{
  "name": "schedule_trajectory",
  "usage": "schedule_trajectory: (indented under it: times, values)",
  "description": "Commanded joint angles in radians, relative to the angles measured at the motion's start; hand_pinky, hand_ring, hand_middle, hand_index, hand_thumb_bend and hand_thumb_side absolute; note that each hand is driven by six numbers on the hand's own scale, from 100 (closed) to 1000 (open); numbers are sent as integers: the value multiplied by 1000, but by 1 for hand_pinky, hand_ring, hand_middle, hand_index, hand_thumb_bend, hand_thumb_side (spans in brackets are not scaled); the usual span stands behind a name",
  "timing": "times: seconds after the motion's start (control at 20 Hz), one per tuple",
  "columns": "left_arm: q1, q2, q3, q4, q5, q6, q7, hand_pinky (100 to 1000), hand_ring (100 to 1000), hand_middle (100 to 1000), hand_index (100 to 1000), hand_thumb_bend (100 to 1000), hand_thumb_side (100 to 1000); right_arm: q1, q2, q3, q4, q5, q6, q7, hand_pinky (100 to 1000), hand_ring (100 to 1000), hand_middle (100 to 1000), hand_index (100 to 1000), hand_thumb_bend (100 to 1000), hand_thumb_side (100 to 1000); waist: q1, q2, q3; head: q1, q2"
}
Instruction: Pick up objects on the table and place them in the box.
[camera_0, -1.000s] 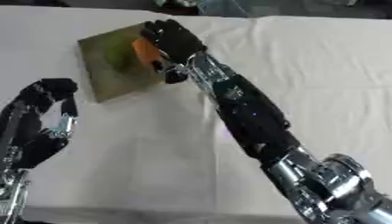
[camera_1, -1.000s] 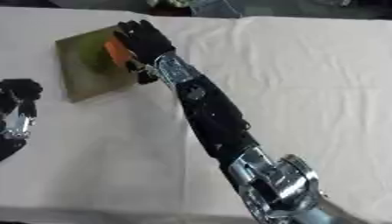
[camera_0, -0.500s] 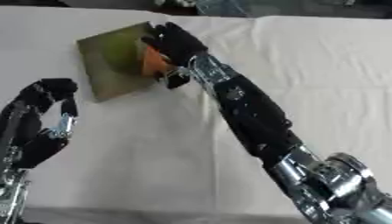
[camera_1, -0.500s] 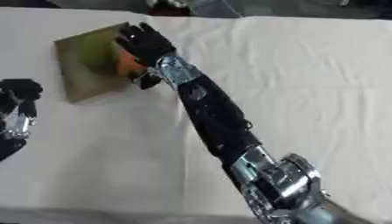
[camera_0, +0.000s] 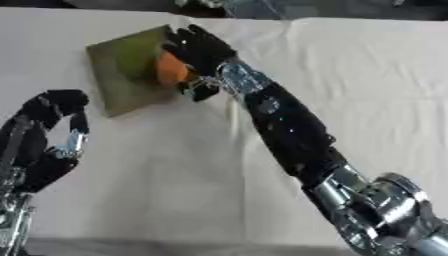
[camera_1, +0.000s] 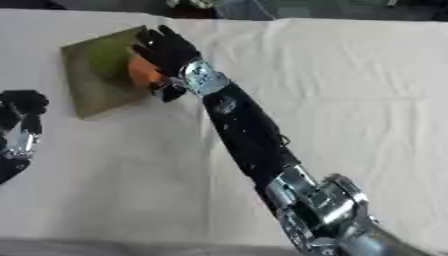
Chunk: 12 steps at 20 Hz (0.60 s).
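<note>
A flat olive-green box (camera_0: 114, 87) lies at the far left of the white tablecloth. An orange object (camera_0: 171, 74) sits inside it near its right side. My right hand (camera_0: 203, 50) reaches across the table and hovers over the orange object, its fingers spread and nearly straight above it and the thumb (camera_0: 198, 93) hanging at the box's near edge. The hand hides part of the orange object. My left hand (camera_0: 48, 125) is raised above the table at the lower left with its fingers up and relaxed, holding nothing.
The white cloth (camera_0: 367, 75) covers the whole table, with a fold line running down from the box's right corner. Dark, blurred things stand along the far edge (camera_1: 227, 7). My right forearm (camera_0: 289, 130) crosses the middle of the table.
My right hand's fingers, already open a second ago, are still spread above the orange object. The orange object now lies in the box. My left hand has not moved.
</note>
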Motion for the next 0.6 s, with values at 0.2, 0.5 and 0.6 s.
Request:
schedule_trajectory:
  times: [0.2,0.5,0.6]
  values:
    - [-4,4,8,-19,-5,-1,0,777,757,681,775,114,326,-30,-20,6,-27,7,-10,-7,1000,1000,1000,1000,364,428,7,-15,-2,3,5]
    - [2,7,14,-18,-8,0,4,776,757,682,776,114,326,-58,-67,48,-102,-75,-85,-9,1000,1000,1000,1000,385,394,2,-20,-26,23,5]
    - [6,9,18,-17,-11,1,8,775,757,682,775,115,327,-65,-99,74,-156,-142,-125,-7,1000,1000,1000,1000,371,346,-1,-23,-40,35,5]
